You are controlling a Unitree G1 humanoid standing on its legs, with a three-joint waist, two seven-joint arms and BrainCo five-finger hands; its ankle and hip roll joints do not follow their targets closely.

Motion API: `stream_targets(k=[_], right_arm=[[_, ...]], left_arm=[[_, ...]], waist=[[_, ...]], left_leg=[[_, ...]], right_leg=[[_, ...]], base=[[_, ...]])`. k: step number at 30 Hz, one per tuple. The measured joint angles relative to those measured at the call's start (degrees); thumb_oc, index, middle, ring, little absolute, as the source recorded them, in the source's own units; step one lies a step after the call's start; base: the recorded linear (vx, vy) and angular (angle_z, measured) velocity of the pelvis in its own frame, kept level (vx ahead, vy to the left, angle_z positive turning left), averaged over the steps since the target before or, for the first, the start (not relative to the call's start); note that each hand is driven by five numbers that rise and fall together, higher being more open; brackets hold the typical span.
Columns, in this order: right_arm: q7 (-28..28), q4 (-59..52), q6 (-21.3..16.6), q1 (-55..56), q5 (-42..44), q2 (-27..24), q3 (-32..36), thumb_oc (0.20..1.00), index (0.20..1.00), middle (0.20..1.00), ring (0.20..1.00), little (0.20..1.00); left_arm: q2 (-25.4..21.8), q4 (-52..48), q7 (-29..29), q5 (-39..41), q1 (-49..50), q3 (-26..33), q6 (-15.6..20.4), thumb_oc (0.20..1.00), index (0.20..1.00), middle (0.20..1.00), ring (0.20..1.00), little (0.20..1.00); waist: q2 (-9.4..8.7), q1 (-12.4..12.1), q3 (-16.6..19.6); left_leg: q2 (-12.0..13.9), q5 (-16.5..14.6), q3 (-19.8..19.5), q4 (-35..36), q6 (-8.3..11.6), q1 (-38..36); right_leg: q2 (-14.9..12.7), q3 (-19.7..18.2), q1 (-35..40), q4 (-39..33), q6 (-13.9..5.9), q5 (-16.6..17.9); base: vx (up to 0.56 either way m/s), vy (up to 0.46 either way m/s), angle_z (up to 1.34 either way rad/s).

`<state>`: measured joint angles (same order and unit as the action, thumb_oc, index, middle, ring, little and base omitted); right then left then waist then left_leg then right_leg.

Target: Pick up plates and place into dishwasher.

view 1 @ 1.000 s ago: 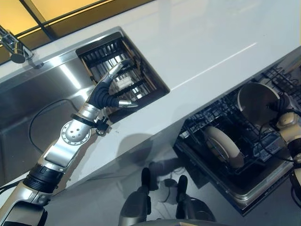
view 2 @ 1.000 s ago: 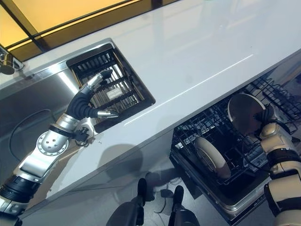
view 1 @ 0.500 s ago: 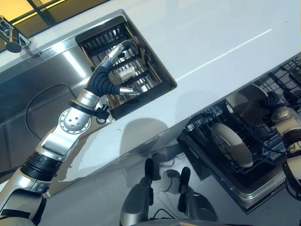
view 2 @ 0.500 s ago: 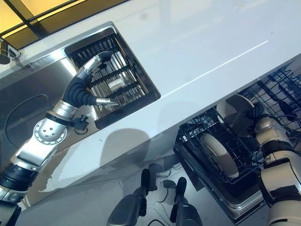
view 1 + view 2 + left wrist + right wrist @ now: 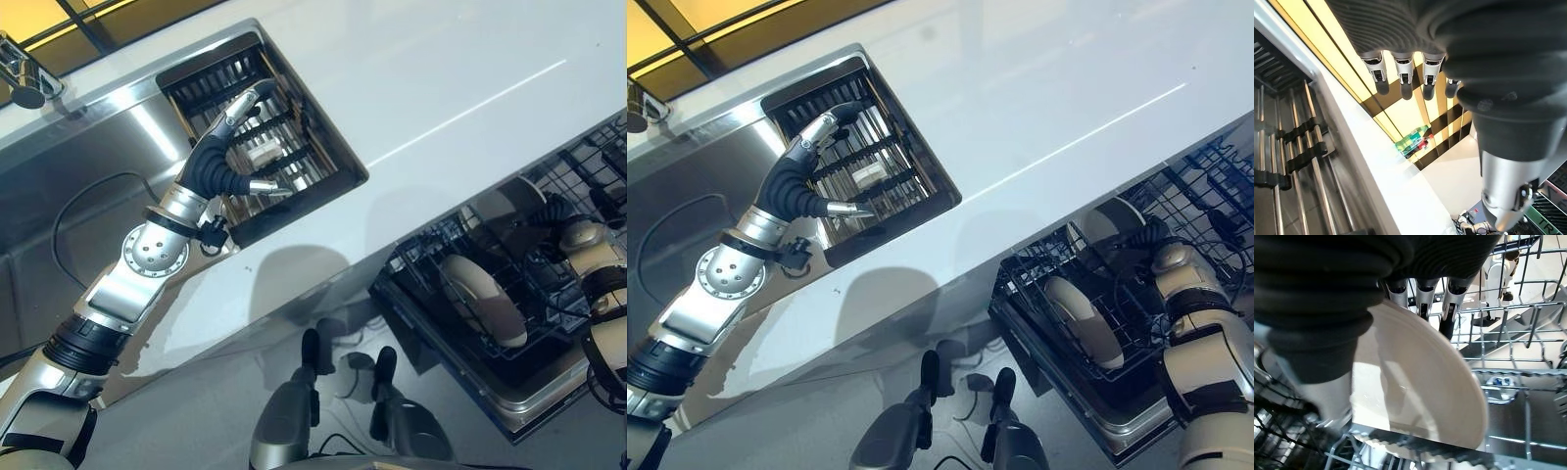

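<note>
A cream plate (image 5: 498,208) stands on edge among the tines of the dishwasher's lower rack (image 5: 421,257). My right hand (image 5: 576,235) is opening at its rim. In the right wrist view the fingers (image 5: 1449,308) reach behind the plate (image 5: 1420,387) and the thumb lies on its face. A second cream plate (image 5: 1073,318) stands upright in the same rack, closer to me. My left hand (image 5: 220,162) hovers open over the dark slatted rack (image 5: 299,162) in the sink and holds nothing. Its straight fingers (image 5: 1403,81) show in the left wrist view.
A white countertop (image 5: 441,88) runs between the steel sink (image 5: 59,196) and the open dishwasher. A faucet (image 5: 22,83) stands at the far left. More wire racking (image 5: 598,162) lies behind my right hand.
The camera shifted after the earliest frames. My right hand has sunk lower with the plate, which now sits deeper among the rack's tines. The left hand has stayed over the sink rack.
</note>
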<state>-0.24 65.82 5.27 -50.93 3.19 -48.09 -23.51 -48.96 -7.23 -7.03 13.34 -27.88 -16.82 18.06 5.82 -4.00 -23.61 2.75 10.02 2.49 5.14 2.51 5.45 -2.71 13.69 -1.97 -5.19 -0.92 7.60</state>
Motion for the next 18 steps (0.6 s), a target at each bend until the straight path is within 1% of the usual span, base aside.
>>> stream_targets(k=[3,6,9,10,12,13,15,16,18], right_arm=[[-3.2,-3.6,-0.1,1.3,3.8,0.0,5.3,1.0,1.0,1.0,1.0,1.0],[-7.1,-9.8,-1.0,6.9,4.9,0.1,10.1,1.0,1.0,1.0,1.0,1.0],[-11.7,-13.9,-2.8,12.9,5.8,0.6,13.9,1.0,1.0,1.0,1.0,1.0],[-13.5,-14.7,-3.4,14.8,6.4,1.5,15.4,1.0,1.0,1.0,1.0,1.0],[-16.9,-16.9,-4.8,18.7,7.0,3.9,18.5,1.0,1.0,1.0,1.0,1.0],[-19.0,-17.7,-5.4,20.8,7.3,5.1,19.6,1.0,1.0,1.0,1.0,1.0],[-21.2,-18.3,-5.6,23.6,7.8,7.3,20.5,1.0,1.0,1.0,1.0,1.0],[-22.1,-18.2,-6.2,24.9,8.2,8.4,21.1,1.0,1.0,1.0,1.0,1.0],[-22.9,-17.8,-7.0,26.8,9.7,9.9,21.4,1.0,1.0,1.0,1.0,1.0]], left_arm=[[0.1,0.0,0.0,0.0,0.1,0.0,0.2,1.0,1.0,1.0,1.0,1.0],[0.8,-0.1,0.0,0.0,0.9,0.2,0.8,1.0,1.0,1.0,1.0,1.0],[1.3,-0.7,-0.1,-0.2,1.6,0.2,1.4,1.0,1.0,1.0,1.0,1.0],[1.6,-0.8,-0.1,-0.3,2.3,0.5,1.5,1.0,1.0,1.0,1.0,1.0],[2.3,-0.8,-0.3,-0.7,3.8,1.0,1.5,1.0,1.0,1.0,1.0,1.0],[3.1,-0.8,-0.3,-1.3,4.3,1.1,1.5,1.0,1.0,1.0,1.0,1.0],[3.9,-0.8,-0.3,-1.4,5.1,1.1,1.5,1.0,1.0,1.0,1.0,1.0],[4.5,-0.9,-0.3,-1.4,5.4,1.1,1.5,1.0,1.0,1.0,1.0,1.0],[5.6,-0.8,0.0,-1.4,5.5,1.1,1.3,1.0,1.0,1.0,1.0,1.0]], waist=[[-0.04,0.2,0.0],[-0.17,0.3,0.0],[-0.53,0.5,0.0],[-0.82,1.4,0.1],[-1.63,2.0,0.5],[-2.09,2.0,0.7],[-2.97,2.2,1.2],[-3.43,2.9,1.5],[-3.91,3.3,1.5]], left_leg=[[0.0,0.0,0.1,0.0,0.03,-0.8],[0.0,-0.3,0.3,0.3,0.25,-2.2],[0.0,-0.3,0.5,0.3,0.28,-2.9],[0.0,-0.4,0.6,0.3,0.19,-3.2],[0.0,-0.8,1.1,0.3,-0.32,-4.0],[0.0,-1.0,1.8,0.2,-0.51,-4.8],[-0.1,-1.2,2.3,0.0,-0.34,-5.8],[-0.2,-1.2,2.3,-0.1,-0.34,-6.0],[-0.1,-1.8,2.6,-1.0,-0.56,-6.7]], right_leg=[[0.0,-0.1,0.7,0.0,-0.01,0.0],[0.0,-0.4,2.1,0.0,-0.46,-0.3],[-0.1,-0.7,2.6,0.0,-0.59,-0.4],[-0.1,-0.9,3.0,0.0,-0.6,-0.5],[-0.2,-1.4,3.5,0.0,-0.55,-0.6],[-0.2,-1.8,4.0,0.0,-0.55,-0.6],[-0.3,-2.3,4.6,0.0,-0.54,-0.6],[-0.4,-2.2,4.9,0.2,-0.53,-0.7],[-0.7,-2.3,4.9,2.1,-0.44,-1.7]], base=[[0.05,0.053,-0.02],[0.08,0.06,-0.03],[0.09,0.083,-0.03],[0.11,0.096,0.0],[0.07,0.076,-0.13],[0.04,0.065,-0.25],[0.03,0.043,-0.17],[0.04,0.028,-0.03],[0.08,0.012,-0.04]])
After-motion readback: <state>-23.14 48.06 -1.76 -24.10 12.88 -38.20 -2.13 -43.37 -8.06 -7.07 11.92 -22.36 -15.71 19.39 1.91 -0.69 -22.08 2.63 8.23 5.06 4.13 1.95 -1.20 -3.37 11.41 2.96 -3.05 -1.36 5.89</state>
